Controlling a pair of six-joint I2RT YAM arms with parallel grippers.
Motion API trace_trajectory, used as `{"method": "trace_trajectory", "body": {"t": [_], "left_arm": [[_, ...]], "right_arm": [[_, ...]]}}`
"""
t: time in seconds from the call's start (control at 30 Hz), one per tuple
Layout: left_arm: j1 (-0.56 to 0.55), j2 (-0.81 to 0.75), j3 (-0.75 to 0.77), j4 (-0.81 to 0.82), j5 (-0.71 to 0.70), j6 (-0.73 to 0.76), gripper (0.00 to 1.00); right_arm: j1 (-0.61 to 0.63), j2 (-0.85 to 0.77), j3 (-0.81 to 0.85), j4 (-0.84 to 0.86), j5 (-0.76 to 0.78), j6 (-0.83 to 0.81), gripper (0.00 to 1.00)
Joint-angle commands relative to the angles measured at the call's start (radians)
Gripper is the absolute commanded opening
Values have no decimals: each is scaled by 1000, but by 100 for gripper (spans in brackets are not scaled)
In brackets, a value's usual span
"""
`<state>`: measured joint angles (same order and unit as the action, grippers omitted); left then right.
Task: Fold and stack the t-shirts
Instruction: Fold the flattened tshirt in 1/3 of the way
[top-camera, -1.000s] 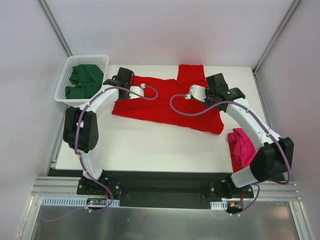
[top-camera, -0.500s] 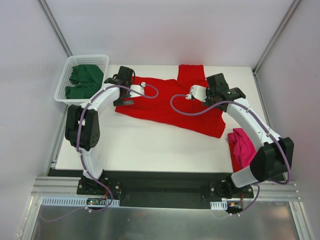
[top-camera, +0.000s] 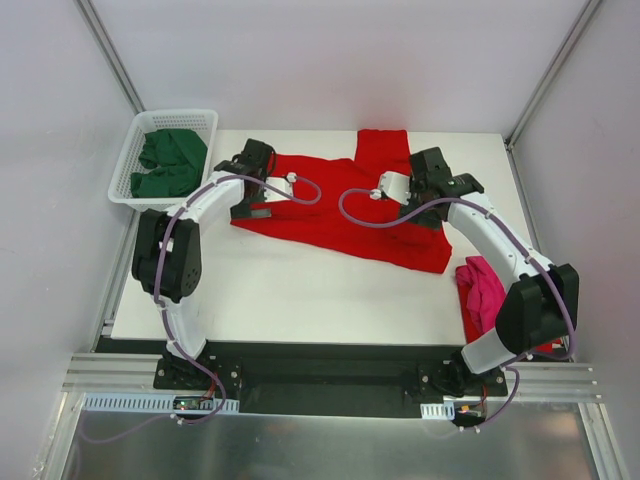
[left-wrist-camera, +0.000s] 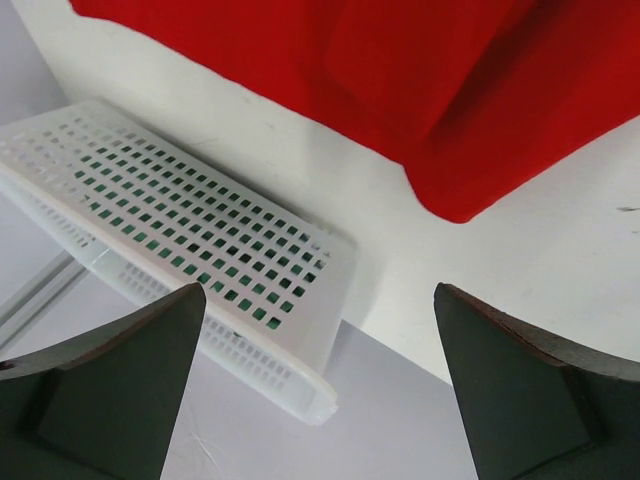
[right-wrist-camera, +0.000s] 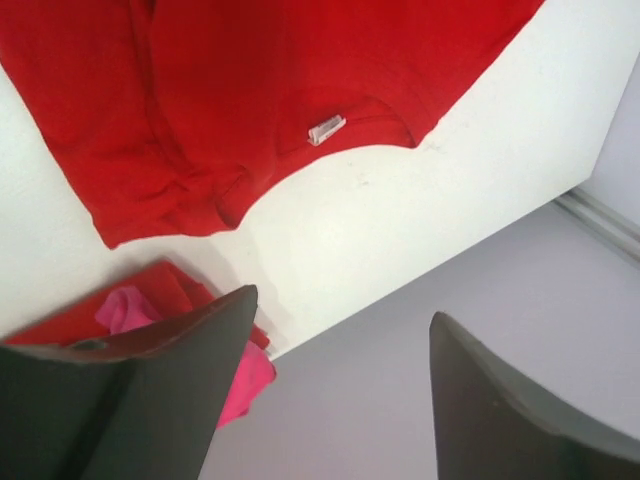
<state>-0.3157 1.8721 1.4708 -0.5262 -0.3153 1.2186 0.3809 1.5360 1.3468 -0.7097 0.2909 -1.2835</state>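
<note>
The red shirt lies spread across the far middle of the table. The left gripper hangs over the shirt's left edge, jaws wide apart and empty. The right gripper hangs near the collar, jaws apart, also empty. A pink shirt sits near right, and green shirts lie in the basket far left.

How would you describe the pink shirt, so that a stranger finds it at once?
Look at the white table, then at its right edge, beside the right arm. There a bunched magenta-pink t-shirt lies on a red cloth; it alone is pink, while the large t-shirt spread mid-table is red.
</note>
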Motion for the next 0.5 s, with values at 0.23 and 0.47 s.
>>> {"method": "trace_trajectory", "body": {"t": [0.23,0.47], "left_arm": [[-39,-80,-115,-9,32,-21,99],[-37,-62,-122,-12,88,-27,99]], "right_arm": [[-5,-89,8,-69,-120,142,76],[-5,-108,-100,-190,-338,144,62]]}}
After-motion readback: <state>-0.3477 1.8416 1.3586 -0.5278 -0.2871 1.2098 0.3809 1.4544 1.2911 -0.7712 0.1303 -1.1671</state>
